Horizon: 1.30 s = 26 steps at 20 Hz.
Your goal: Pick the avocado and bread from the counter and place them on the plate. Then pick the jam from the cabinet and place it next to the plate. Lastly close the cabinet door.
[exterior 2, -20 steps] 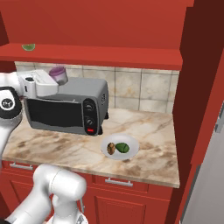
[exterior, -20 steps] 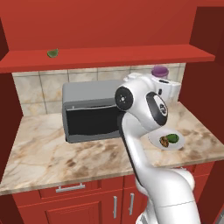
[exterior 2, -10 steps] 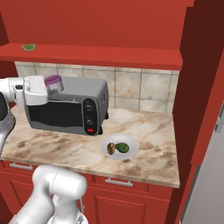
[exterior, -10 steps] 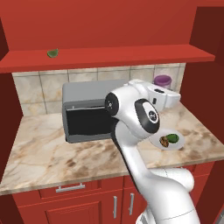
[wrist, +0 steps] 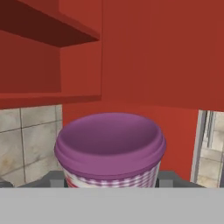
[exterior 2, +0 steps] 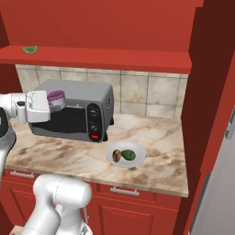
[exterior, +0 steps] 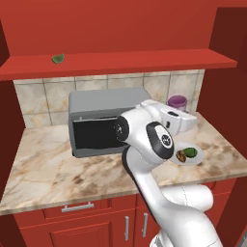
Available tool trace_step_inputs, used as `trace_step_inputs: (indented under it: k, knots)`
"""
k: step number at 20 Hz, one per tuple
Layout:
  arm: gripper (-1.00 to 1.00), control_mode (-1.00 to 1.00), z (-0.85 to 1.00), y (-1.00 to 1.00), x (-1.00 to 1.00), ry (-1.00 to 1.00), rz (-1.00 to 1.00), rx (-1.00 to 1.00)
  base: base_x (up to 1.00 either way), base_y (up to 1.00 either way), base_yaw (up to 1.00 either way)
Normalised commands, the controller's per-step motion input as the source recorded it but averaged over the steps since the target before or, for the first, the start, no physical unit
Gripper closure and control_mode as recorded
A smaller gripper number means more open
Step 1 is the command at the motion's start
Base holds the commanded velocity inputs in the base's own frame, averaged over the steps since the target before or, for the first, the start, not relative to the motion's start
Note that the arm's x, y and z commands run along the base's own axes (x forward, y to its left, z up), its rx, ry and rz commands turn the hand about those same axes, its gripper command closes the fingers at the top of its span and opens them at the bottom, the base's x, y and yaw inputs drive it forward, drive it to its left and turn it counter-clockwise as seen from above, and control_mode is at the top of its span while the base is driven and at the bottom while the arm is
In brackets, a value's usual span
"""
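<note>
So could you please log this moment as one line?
pincer: shut on jam | avocado, bread: on plate | jam: held above counter

The jam (wrist: 110, 151) between the gripper's fingers is purple with a checked white band. On the counter, the plate (exterior 2: 137, 158) is pale grey, holding the dark green avocado (exterior 2: 128, 155) and brown bread (exterior 2: 117, 155).

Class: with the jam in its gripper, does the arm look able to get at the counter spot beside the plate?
Probably yes. The gripper holds the jam in front of the toaster oven, and bare counter lies beside the plate.
</note>
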Motion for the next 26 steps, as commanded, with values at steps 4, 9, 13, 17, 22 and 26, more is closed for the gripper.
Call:
trace_step_inputs:
  k: [4, 9, 13, 17, 22, 26]
  knots:
    - [1.0, -1.0, -0.46, 0.0, 0.0, 0.08, 0.0, 0.0, 0.0, 0.0, 0.0]
    - [1.0, -1.0, -0.41, 0.0, 0.08, 0.07, 0.0, 0.0, 0.0, 0.0, 0.0]
    - [1.0, -1.0, -0.34, 0.08, 0.08, 0.03, -0.03, 0.0, 0.0, 0.0, 0.0]
    - [1.0, -1.0, -0.35, 0.21, 0.08, 0.03, -0.04, 0.0, 0.0, 0.0, 0.0]
    - [1.0, -1.0, -0.28, 0.25, 0.0, 0.0, -0.08, 0.0, 0.0, 0.0, 0.0]
    - [1.0, -1.0, -0.28, 0.22, 0.01, 0.0, -0.14, 0.0, 0.0, 0.0, 0.0]
